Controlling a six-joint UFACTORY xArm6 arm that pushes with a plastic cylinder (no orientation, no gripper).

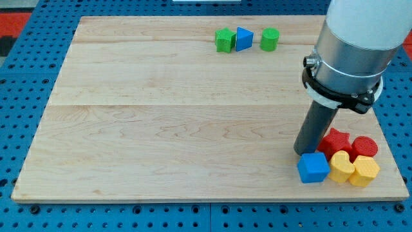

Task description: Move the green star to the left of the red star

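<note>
The green star (224, 40) lies near the view's top, just left of a blue triangular block (243, 39). The red star (335, 142) lies at the view's lower right, partly behind my rod. My tip (302, 153) rests on the board just left of the red star and right above the blue cube (313, 167), touching or nearly touching it. The green star is far from my tip, up and to the left.
A green cylinder (270, 39) sits right of the blue triangle. A red cylinder (364, 146), a yellow block (342, 165) and a yellow hexagonal block (364, 171) cluster by the red star, near the wooden board's (161, 116) lower right edge.
</note>
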